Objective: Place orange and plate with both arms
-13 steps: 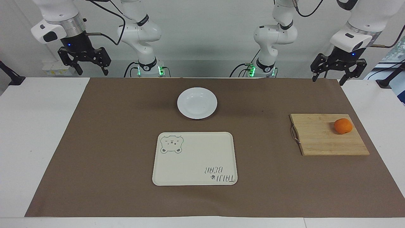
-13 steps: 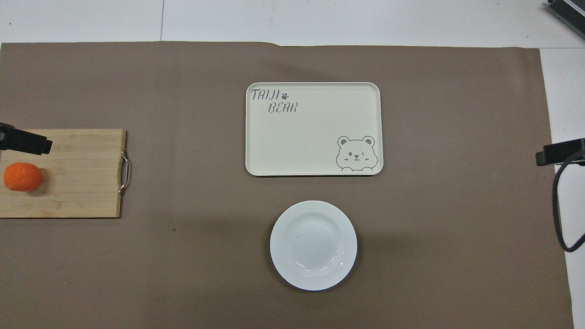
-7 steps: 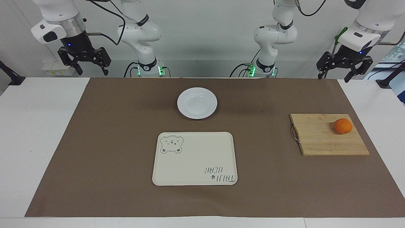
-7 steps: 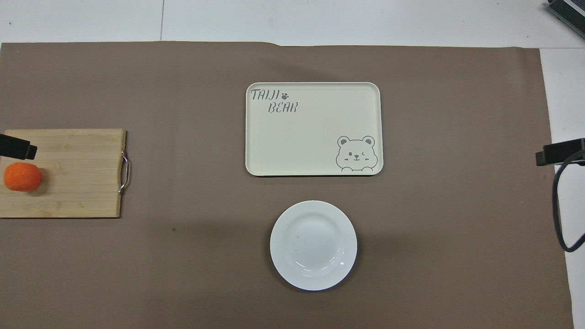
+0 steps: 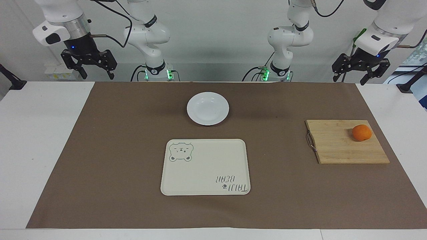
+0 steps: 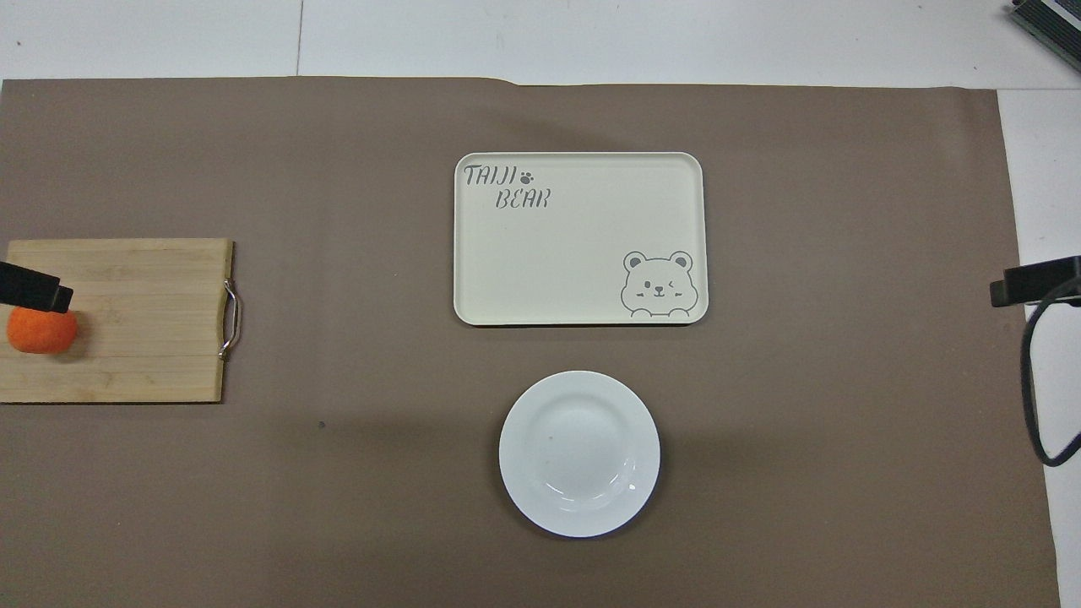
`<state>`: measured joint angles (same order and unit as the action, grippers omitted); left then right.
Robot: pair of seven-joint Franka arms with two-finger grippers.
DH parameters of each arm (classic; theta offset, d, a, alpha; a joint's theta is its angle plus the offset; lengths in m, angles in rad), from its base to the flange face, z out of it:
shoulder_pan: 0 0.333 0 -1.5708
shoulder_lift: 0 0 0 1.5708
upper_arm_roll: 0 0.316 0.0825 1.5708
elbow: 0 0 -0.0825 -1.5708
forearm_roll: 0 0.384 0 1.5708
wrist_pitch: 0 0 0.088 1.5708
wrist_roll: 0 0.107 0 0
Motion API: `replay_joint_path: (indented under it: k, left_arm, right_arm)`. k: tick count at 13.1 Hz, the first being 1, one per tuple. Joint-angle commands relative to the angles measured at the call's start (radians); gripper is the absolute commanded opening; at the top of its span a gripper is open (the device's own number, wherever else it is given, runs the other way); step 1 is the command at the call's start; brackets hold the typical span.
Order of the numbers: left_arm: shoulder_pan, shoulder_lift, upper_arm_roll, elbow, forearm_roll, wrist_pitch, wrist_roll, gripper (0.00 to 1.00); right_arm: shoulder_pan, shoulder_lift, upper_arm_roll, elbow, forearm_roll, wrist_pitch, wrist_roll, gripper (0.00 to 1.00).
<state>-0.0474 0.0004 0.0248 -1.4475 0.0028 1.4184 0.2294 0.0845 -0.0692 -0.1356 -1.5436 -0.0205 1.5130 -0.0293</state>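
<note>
The orange (image 5: 362, 132) lies on a wooden cutting board (image 5: 337, 143) at the left arm's end of the table; in the overhead view the orange (image 6: 40, 331) is partly covered by a finger. The white plate (image 5: 207, 108) sits empty on the brown mat, nearer to the robots than the tray; it also shows in the overhead view (image 6: 579, 453). My left gripper (image 5: 348, 79) hangs open and empty, high in the air over the board's end of the mat. My right gripper (image 5: 97, 76) hangs open and empty, high at the right arm's end, and waits.
A cream rectangular tray (image 5: 205, 166) with a bear drawing lies empty at mid-table, farther from the robots than the plate. The board (image 6: 143, 321) has a metal handle on the side toward the tray. A brown mat covers most of the table.
My left gripper has shifted slightly, staying open and empty. The right arm, orange, plate and tray have not moved.
</note>
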Motion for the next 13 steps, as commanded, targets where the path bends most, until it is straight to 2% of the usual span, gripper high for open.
replay_joint_path:
  k: [1,5,8,13]
  left_arm:
    - [0.015,-0.007,0.001,0.021,-0.032,-0.03,-0.018,1.0]
    - [0.04,-0.014,0.001,0.025,-0.043,-0.039,-0.012,1.0]
    - [0.024,-0.051,-0.016,0.015,-0.038,-0.038,-0.01,1.0]
    - [0.038,-0.051,-0.003,0.015,-0.038,-0.036,-0.01,1.0]
  right_arm:
    - [-0.011,-0.011,0.005,-0.006,0.014,-0.004,-0.004,1.0]
    - [-0.011,-0.011,0.005,-0.006,0.014,-0.002,-0.004,1.0]
    - [-0.011,-0.011,0.005,-0.006,0.014,-0.004,-0.004,1.0]
    - [-0.011,-0.011,0.005,-0.006,0.014,-0.004,-0.004,1.0]
